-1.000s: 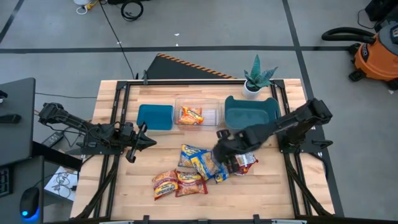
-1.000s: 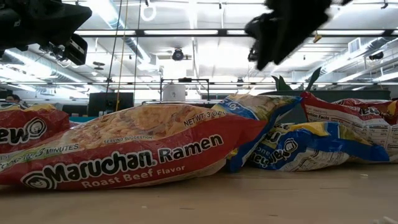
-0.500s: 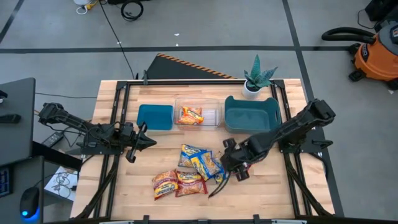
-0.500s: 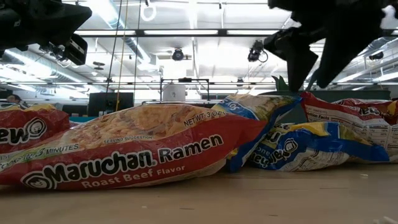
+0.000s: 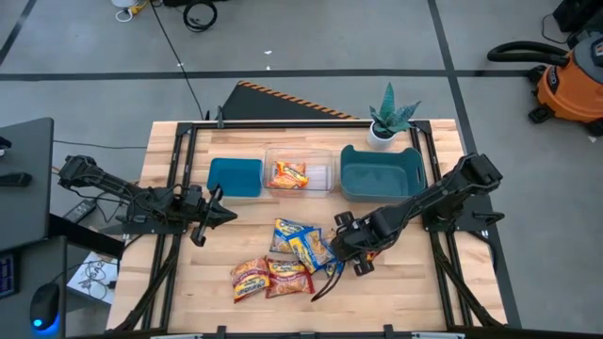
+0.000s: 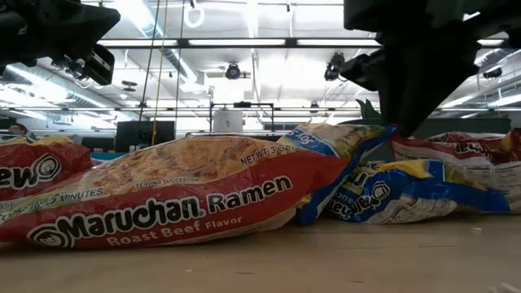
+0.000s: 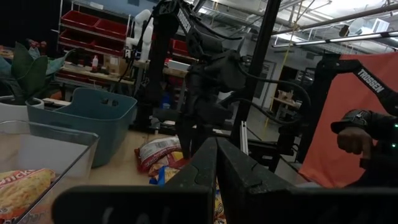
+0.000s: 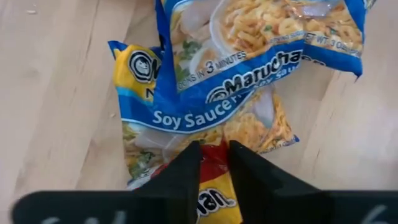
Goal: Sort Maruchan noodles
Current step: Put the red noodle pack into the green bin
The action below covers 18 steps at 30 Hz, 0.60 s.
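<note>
Wooden table (image 5: 188, 282), seen from above — contents as follows.

Maruchan noodles: 1 orange-yellow packet (image 5: 289, 174) lying in the clear bin (image 5: 320, 176) at the back of the table. On the open tabletop, a loose cluster in 2 groups: 3 blue-and-yellow packets (image 5: 300, 242) overlapping near the centre, and in front of them 2 red and orange packets (image 5: 270, 277) touching one another. 1 further red packet (image 8: 217, 190) lies partly on top of a blue Soy Sauce packet (image 8: 249, 68), beside the other blue ones. The low view shows a Roast Beef packet (image 6: 175, 199) nearest the camera.

Bins: 3 in a row along the back — 1 small teal bin (image 5: 235, 176) on the left, the clear bin in the middle, 1 larger teal bin (image 5: 381, 172) on the right.

Other: 1 potted plant (image 5: 389, 118) behind the larger teal bin.

Right gripper (image 8: 214, 165): down at the right edge of the cluster, its 2 fingers closed narrowly on the edge of the red packet, which shows between them in the right wrist view.

Left gripper (image 5: 212, 213): idle over the table's left side, fingers pressed together, holding nothing.
</note>
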### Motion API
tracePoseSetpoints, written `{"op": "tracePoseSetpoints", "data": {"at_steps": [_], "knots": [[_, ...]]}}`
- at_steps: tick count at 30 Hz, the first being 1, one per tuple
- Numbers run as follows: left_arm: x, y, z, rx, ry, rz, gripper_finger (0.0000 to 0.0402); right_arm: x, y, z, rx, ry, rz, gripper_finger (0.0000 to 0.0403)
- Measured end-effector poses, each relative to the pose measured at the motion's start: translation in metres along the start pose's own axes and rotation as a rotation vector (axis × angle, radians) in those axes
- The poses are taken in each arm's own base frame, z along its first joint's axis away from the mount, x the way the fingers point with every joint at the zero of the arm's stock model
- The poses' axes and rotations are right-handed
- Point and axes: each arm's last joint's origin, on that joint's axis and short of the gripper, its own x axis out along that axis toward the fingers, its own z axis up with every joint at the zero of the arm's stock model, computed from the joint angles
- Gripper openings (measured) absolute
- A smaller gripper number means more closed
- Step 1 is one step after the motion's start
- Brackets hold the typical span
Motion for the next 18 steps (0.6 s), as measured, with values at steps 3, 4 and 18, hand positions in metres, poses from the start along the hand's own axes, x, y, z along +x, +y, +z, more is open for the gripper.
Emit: {"op": "tracePoseSetpoints", "data": {"at_steps": [3,4,18], "knots": [[0.0,0.0,0.0,-0.001,0.0,0.0,0.0014,0.0,0.0,0.0,-0.008,0.0,-0.001,0.004],[0.0,0.0,0.0,0.0,0.0,0.0,0.0014,0.0,0.0,0.0,-0.008,-0.001,-0.008,0.0027],[0.0,0.0,0.0,0.0,0.0,0.0,0.0014,-0.072,-0.012,0.038,-0.042,-0.014,-0.243,0.0008]]}}
